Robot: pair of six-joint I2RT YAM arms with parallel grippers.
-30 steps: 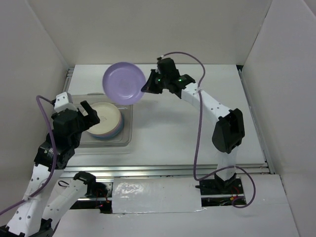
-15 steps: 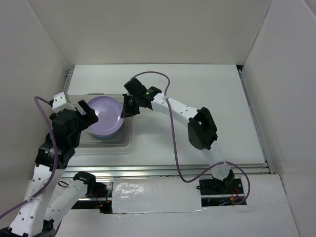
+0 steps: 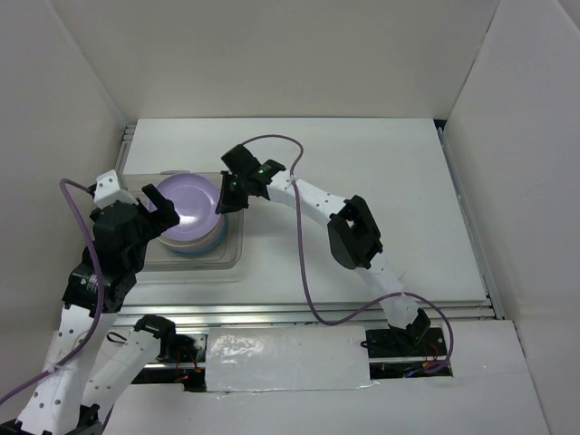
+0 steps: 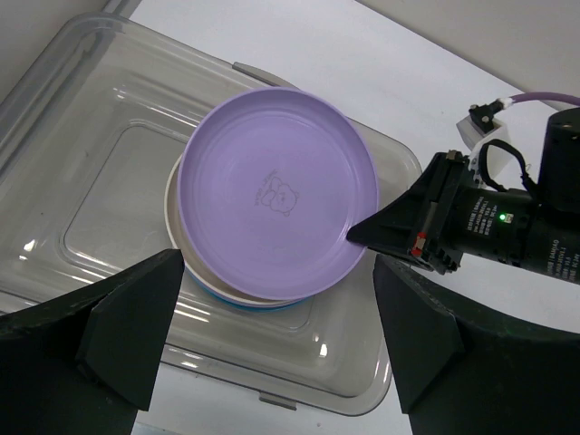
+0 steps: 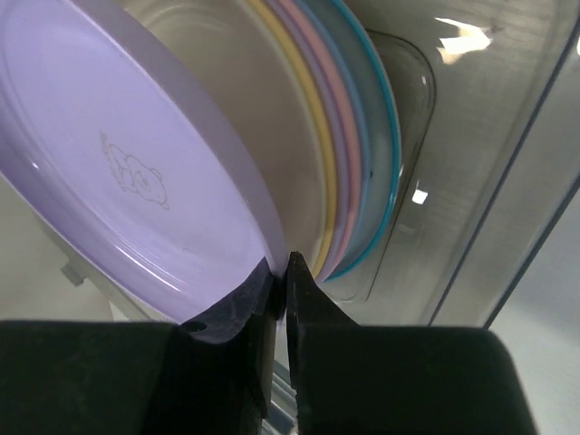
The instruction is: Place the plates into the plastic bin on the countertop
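The lilac plate (image 3: 186,201), earlier raised over the far worktop (image 3: 381,154), is now held tilted over the plate stack (image 3: 201,245) in the plastic bin (image 3: 234,256), with the right pincer (image 3: 221,206) still at its right rim.

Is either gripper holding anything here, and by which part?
The right gripper pinches the round lilac plastic plate by its rim. The left gripper is open, holding nothing.

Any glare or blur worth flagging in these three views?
Top view: sharp, evenly lit, a pale sheen on the lilac plate. Left wrist: small glints on the bin, otherwise crisp. Right wrist: bright glare on the bin wall, and the hand is featureless black.
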